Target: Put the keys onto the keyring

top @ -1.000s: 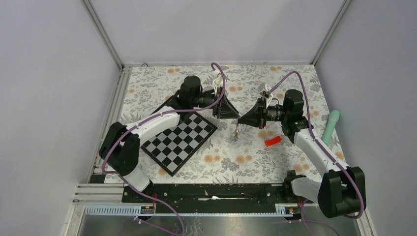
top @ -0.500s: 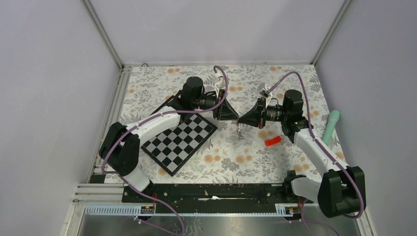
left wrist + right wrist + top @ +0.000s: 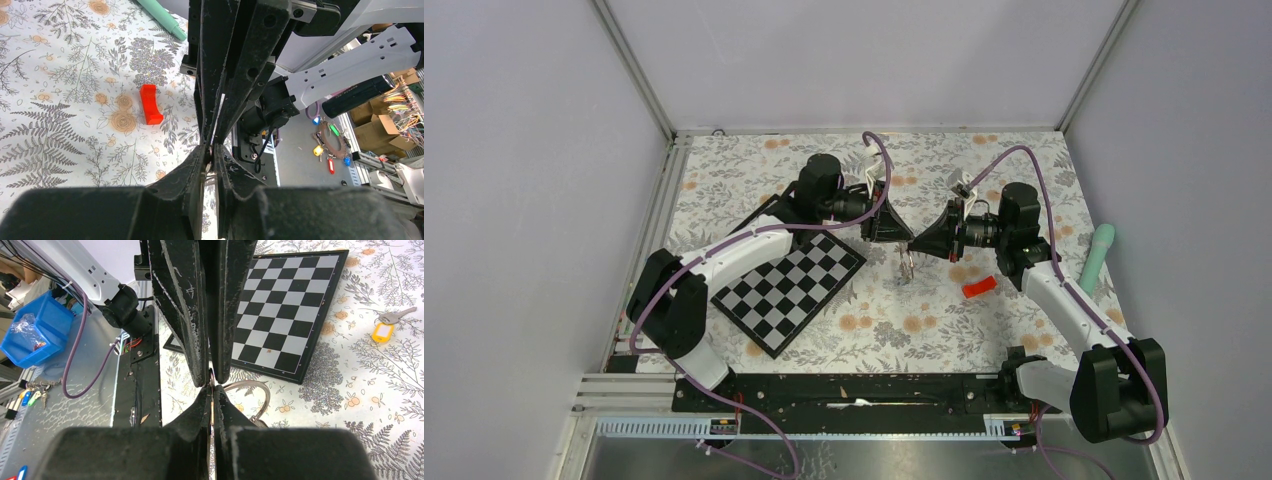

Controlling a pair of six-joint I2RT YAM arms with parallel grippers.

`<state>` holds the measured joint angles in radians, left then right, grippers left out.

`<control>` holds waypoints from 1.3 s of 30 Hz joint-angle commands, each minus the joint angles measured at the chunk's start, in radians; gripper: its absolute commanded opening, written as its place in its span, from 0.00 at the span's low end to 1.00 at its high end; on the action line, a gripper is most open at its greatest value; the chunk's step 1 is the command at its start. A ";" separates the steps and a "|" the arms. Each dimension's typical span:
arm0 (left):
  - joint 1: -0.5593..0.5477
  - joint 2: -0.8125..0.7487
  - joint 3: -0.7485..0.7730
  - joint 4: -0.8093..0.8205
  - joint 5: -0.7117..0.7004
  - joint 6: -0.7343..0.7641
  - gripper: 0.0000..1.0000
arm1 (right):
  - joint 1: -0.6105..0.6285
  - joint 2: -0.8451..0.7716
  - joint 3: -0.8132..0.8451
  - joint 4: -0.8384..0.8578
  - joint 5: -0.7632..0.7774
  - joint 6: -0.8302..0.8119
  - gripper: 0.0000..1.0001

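Observation:
My two grippers meet tip to tip above the middle of the floral table. The right gripper [image 3: 917, 244] [image 3: 211, 391] is shut on the rim of the silver keyring [image 3: 262, 395] [image 3: 907, 263], which hangs below the tips with something small dangling from it. The left gripper [image 3: 903, 240] [image 3: 210, 154] stands against the same spot. Its jaws are almost together, with a thin strip of silver metal between them. A key with a yellow head [image 3: 382, 333] lies flat on the table beyond the chessboard's far corner. I can make out no blue-capped key on the table.
A black-and-white chessboard [image 3: 789, 285] [image 3: 285, 305] lies left of the grippers, under the left arm. A red block [image 3: 979, 288] [image 3: 150, 105] sits just right of centre. A mint-green cylinder [image 3: 1099, 252] [image 3: 160, 15] lies by the right wall.
The left gripper has barely moved, and its jaws have narrowed. The hanging ring has swung a little. The right arm has held still.

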<state>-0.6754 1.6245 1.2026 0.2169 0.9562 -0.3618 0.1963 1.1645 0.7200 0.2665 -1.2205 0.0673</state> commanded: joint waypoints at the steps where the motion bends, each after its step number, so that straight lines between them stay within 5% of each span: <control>1: -0.003 0.002 0.046 0.018 -0.014 0.014 0.15 | 0.008 -0.005 0.034 0.016 -0.017 -0.014 0.00; 20: -0.004 -0.037 -0.016 0.016 -0.016 0.034 0.24 | 0.002 -0.005 0.042 0.000 0.003 -0.009 0.00; 32: -0.005 -0.023 -0.005 0.020 -0.010 0.027 0.14 | 0.000 -0.002 0.042 0.000 0.003 -0.007 0.00; 39: -0.009 -0.018 -0.001 0.014 -0.013 0.037 0.00 | -0.002 -0.009 0.041 0.000 0.006 -0.006 0.00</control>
<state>-0.6800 1.6241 1.1885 0.2070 0.9554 -0.3435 0.1955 1.1645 0.7204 0.2367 -1.2015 0.0658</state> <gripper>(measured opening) 0.016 0.021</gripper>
